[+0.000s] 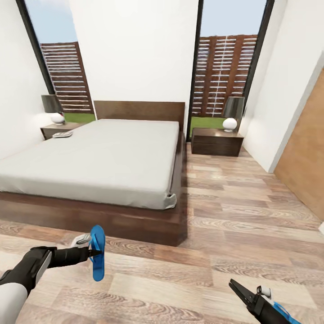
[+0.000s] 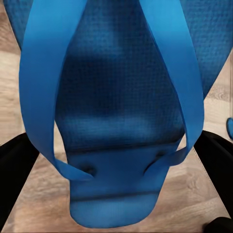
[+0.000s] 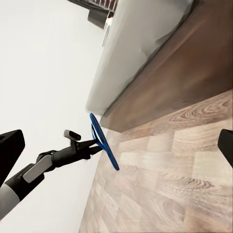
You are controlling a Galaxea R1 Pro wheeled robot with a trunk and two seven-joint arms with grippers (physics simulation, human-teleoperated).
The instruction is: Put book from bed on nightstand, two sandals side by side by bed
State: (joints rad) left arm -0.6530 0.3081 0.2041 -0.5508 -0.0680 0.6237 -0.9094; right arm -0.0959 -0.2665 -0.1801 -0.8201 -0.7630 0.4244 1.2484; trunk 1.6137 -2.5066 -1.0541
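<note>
Blue sandal clamped in my left jaws above floor, unplaced; right jaws apart, empty; book apparently still on bed.

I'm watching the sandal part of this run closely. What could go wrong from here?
The left end effector holds one blue sandal on edge above the floor; if released like this, it may topple or land askew. A second sandal is only partly visible, so pairing them could come out uneven. The bed frame is close, and the arm might bump it.
</note>
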